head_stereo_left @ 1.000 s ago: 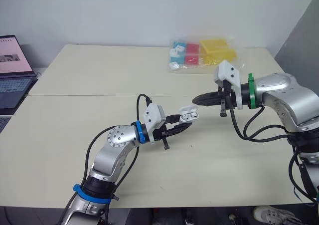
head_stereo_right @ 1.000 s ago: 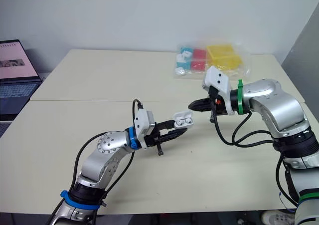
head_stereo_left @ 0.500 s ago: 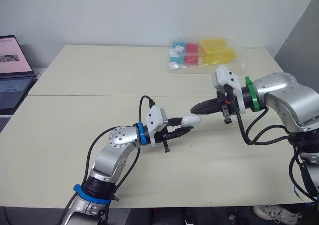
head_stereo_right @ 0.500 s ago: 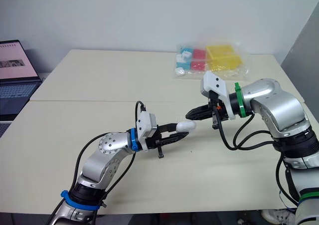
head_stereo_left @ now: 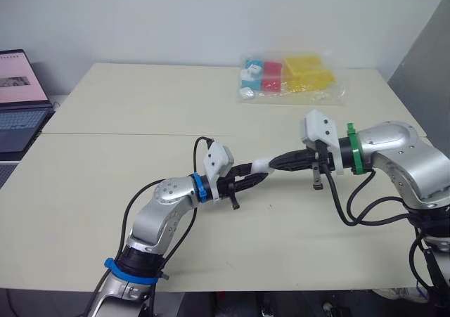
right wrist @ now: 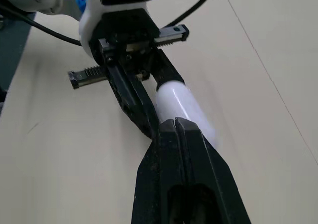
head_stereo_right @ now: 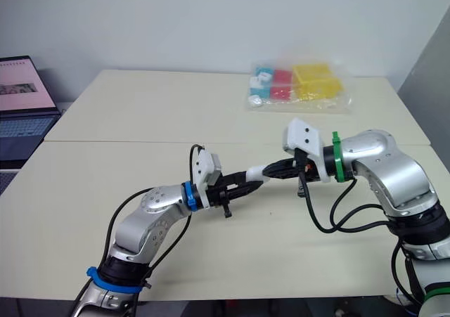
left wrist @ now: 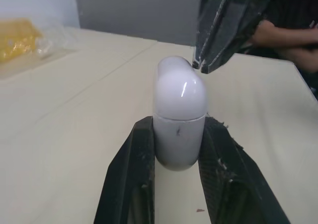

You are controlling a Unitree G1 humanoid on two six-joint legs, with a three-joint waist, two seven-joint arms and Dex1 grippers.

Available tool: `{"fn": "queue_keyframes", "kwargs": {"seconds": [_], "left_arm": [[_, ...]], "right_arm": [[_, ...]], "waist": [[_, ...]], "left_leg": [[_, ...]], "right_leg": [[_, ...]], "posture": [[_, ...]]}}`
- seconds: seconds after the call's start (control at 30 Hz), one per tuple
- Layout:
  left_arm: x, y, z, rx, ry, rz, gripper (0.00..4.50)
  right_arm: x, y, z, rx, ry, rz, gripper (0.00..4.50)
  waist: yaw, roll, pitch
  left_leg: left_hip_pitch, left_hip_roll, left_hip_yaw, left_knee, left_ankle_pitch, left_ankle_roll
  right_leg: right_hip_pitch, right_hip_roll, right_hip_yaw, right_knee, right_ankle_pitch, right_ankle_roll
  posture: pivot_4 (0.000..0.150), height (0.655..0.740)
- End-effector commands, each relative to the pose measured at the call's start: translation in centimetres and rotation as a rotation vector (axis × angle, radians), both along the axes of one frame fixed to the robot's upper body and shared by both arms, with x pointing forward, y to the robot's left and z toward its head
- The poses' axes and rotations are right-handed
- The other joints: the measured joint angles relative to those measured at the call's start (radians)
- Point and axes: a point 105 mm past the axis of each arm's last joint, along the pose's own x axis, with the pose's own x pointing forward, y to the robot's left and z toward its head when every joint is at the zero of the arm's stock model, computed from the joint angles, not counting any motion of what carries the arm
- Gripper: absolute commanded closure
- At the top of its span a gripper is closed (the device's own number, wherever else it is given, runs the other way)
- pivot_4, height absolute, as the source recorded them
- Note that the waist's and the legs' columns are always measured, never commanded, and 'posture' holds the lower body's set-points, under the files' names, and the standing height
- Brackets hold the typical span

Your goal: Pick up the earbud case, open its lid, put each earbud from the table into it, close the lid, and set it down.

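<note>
- The earbud case (left wrist: 179, 100) is clamped upright between the two black fingers of the left tool (left wrist: 179, 127). It is held well above the surface (head_stereo_left: 140, 113), in the near middle between the arms.
- The right tool (right wrist: 175, 124) has its fingers pressed together into one blunt point, and that tip touches the domed lid.
- The lid looks seated, with only a thin seam around the body, so the step in hand is probably the final press-shut before setting down.
- To do it well, push straight along the case's long axis so the press does not lever it out of the grip. Keep the left tool's hold on the lower body, below the seam.
- The case is glossy white plastic, a rounded capsule likely to slip. The fingers look matte and ridged.
- The surface is pale, smooth laminate. A crinkled clear bag (head_stereo_left: 288, 76) of coloured pieces lies at the back, just right of centre.
</note>
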Motion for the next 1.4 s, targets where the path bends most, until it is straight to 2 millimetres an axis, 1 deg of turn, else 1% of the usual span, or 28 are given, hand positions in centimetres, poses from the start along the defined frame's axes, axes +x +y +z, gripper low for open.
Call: {"fn": "queue_keyframes", "kwargs": {"seconds": [0.03,0.1,0.23,0.3,0.47,0.53,0.6,0.67,0.7,0.77,0.87,0.9,0.97,1.0,1.03,1.07,1.1,1.13,1.17,1.2,1.27,1.33,1.37,1.4], "left_arm": [[0.2,0.0,-0.4,-0.005,0.203,-0.007,3.69],[0.4,0.0,-1.5,0.025,0.325,-0.005,3.69],[0.8,-0.1,-3.2,0.057,0.541,0.002,3.69],[1.3,0.0,-3.8,0.071,0.614,0.021,3.69],[2.6,0.3,-5.0,0.088,0.702,0.08,3.69],[2.7,0.4,-5.2,0.105,0.701,0.072,3.69],[2.7,0.9,-5.8,0.13,0.73,0.08,3.69],[2.9,1.9,-6.3,0.146,0.76,0.11,2.94],[2.9,2.2,-6.5,0.153,0.766,0.121,2.74],[2.9,2.8,-6.7,0.165,0.772,0.13,2.05],[2.6,3.7,-6.5,0.168,0.776,0.134,1.12],[2.4,4.2,-6.3,0.175,0.775,0.134,0.84],[1.6,5.7,-5.9,0.253,0.701,0.131,0.23],[1.3,6.5,-5.6,0.271,0.67,0.138,0.03],[1.1,7.0,-5.4,0.279,0.652,0.143,0.03],[1.0,7.9,-5.3,0.323,0.589,0.154,0.03],[0.8,9.1,-5.2,0.395,0.477,0.166,0.03],[-0.1,10.0,-5.1,0.474,0.373,0.116,0.01],[-0.7,11.2,-5.0,0.549,0.245,0.089,0.0],[-1.2,11.8,-5.0,0.596,0.165,0.062,0.0],[-1.5,13.0,-4.5,0.616,0.101,0.051,0.0],[-1.4,13.5,-3.4,0.599,0.019,0.047,0.0],[-1.5,13.4,-2.7,0.591,-0.025,0.029,0.0],[-1.7,13.5,-1.5,0.583,-0.083,0.016,0.0]], "right_arm": [[-0.5,-1.4,1.1,0.042,-0.076,-0.078,4.5],[-0.9,-1.7,0.0,0.05,-0.096,-0.115,4.5],[-2.4,-1.8,-2.6,0.048,-0.071,-0.167,4.5],[-2.8,-1.6,-3.3,0.053,-0.073,-0.191,4.5],[-2.8,-1.6,-3.9,0.05,-0.126,-0.238,4.5],[-2.9,-1.7,-4.2,0.034,-0.133,-0.243,4.5],[-3.0,-1.7,-4.3,0.032,-0.131,-0.248,4.5],[-3.0,-1.7,-4.3,0.041,-0.127,-0.254,4.5],[-3.0,-1.6,-4.2,0.044,-0.125,-0.256,4.5],[-2.9,-1.6,-4.2,0.044,-0.127,-0.258,4.5],[-3.0,-1.7,-4.1,0.045,-0.117,-0.258,4.5],[-3.0,-1.7,-4.1,0.044,-0.113,-0.257,4.5],[-3.3,-1.7,-3.6,0.05,-0.113,-0.238,4.5],[-3.4,-1.8,-3.5,0.043,-0.112,-0.224,4.5],[-3.5,-1.9,-3.4,0.038,-0.111,-0.214,4.5],[-3.5,-2.0,-3.2,0.03,-0.121,-0.204,4.5],[-3.4,-2.1,-3.0,0.025,-0.134,-0.198,4.5],[-3.2,-2.4,-2.7,0.012,-0.164,-0.196,4.33],[-3.2,-2.6,-2.4,0.0,-0.177,-0.184,4.14],[-3.2,-2.9,-2.3,-0.008,-0.183,-0.175,3.89],[-3.4,-3.2,-2.0,-0.023,-0.189,-0.157,3.24],[-3.6,-3.4,-1.7,-0.048,-0.194,-0.134,2.5],[-3.6,-3.6,-1.5,-0.061,-0.196,-0.128,2.17],[-3.8,-4.1,-1.3,-0.088,-0.191,-0.112,1.76]], "waist": [[0.0,0.0,0.0],[-0.002,-0.001,0.0],[-0.005,-0.001,0.0],[-0.007,-0.001,0.0],[-0.008,-0.001,0.0],[-0.009,-0.001,0.0],[-0.009,-0.001,0.0],[-0.009,-0.001,0.0],[-0.009,-0.001,0.0],[-0.009,-0.001,0.0],[-0.01,-0.001,0.0],[-0.012,-0.001,0.0],[-0.026,-0.001,0.0],[-0.033,-0.001,0.0],[-0.036,-0.001,0.0],[-0.037,-0.001,0.0],[-0.037,-0.001,0.0],[-0.038,-0.001,0.0],[-0.04,-0.001,0.0],[-0.039,-0.001,0.0],[-0.029,0.0,0.0],[-0.015,0.0,0.0],[-0.004,0.0,0.0],[0.0,0.0,0.0]], "left_leg": [[0.0,0.0,0.0,0.0,0.0,0.0],[0.0,0.0,-0.001,0.0,0.0,0.0],[0.0,0.0,-0.001,-0.001,0.0,0.0],[0.001,0.0,-0.001,0.0,0.0,0.0],[0.004,-0.001,-0.001,0.0,0.0,0.0],[0.004,0.0,-0.001,0.0,0.0,0.0],[0.004,0.0,0.0,-0.001,0.0,0.0],[0.003,0.0,-0.001,-0.001,0.0,0.0],[0.003,0.0,-0.001,-0.001,0.0,0.0],[0.004,0.0,0.0,-0.001,0.0,0.0],[0.005,0.0,0.0,-0.001,0.0,0.0],[0.006,0.0,0.0,-0.001,0.0,0.0],[0.007,0.0,-0.001,-0.001,0.0,0.0],[0.008,0.001,-0.001,-0.002,0.0,0.0],[0.008,0.001,-0.001,-0.003,0.0,0.0],[0.01,0.001,-0.001,-0.004,0.0,0.0],[0.01,0.002,-0.001,-0.004,0.0,0.0],[0.01,0.002,-0.001,-0.004,0.0,0.0],[0.011,0.002,-0.001,-0.004,0.0,0.0],[0.011,0.003,-0.001,-0.006,0.0,0.0],[0.012,0.003,0.0,-0.007,0.0,-0.001],[0.011,0.003,0.001,-0.007,0.0,-0.001],[0.009,0.002,0.001,-0.006,0.0,-0.001],[0.006,0.002,0.001,-0.004,0.0,-0.001]], "right_leg": [[0.0,0.0,0.0,0.0,0.0,0.0],[0.001,0.0,-0.001,-0.001,0.0,0.0],[0.001,0.0,0.0,-0.001,0.0,0.0],[0.001,0.0,-0.001,0.0,0.0,0.0],[0.003,0.001,-0.001,0.001,0.0,0.0],[0.002,0.001,0.0,0.001,0.0,0.0],[0.002,0.001,0.001,0.0,0.0,0.0],[0.002,0.001,0.0,0.0,0.0,0.0],[0.002,0.001,0.001,0.0,0.0,0.0],[0.002,0.001,0.001,0.0,0.0,0.0],[0.003,0.001,0.001,0.001,0.0,0.0],[0.003,0.001,0.001,0.001,0.0,0.0],[0.004,0.001,0.001,0.002,0.0,0.0],[0.004,0.002,0.002,0.002,0.0,0.0],[0.004,0.002,0.002,0.002,0.0,0.0],[0.004,0.002,0.003,0.002,0.0,0.0],[0.003,0.002,0.003,0.003,-0.001,-0.001],[0.004,0.002,0.003,0.002,-0.001,-0.001],[0.003,0.002,0.003,0.002,-0.001,-0.001],[0.003,0.001,0.004,0.002,-0.001,-0.003],[0.003,-0.001,0.003,0.002,-0.003,-0.006],[0.003,-0.002,0.002,0.002,-0.004,-0.007],[0.002,-0.003,0.0,0.001,-0.006,-0.01],[0.001,-0.003,0.0,0.001,-0.006,-0.011]], "posture": [[0.15,0.7359],[0.15,0.7359],[0.15,0.7359],[0.15,0.7359],[0.15,0.7359],[0.15,0.7359],[0.15,0.7359],[0.15,0.7359],[0.15,0.7359],[0.15,0.7359],[0.15,0.7359],[0.15,0.7359],[0.15,0.7359],[0.15,0.7359],[0.15,0.7359],[0.15,0.7359],[0.15,0.7359],[0.15,0.7359],[0.15,0.7359],[0.15,0.7359],[0.15,0.7359],[0.15,0.7359],[0.15,0.7359],[0.15,0.7359]]}}
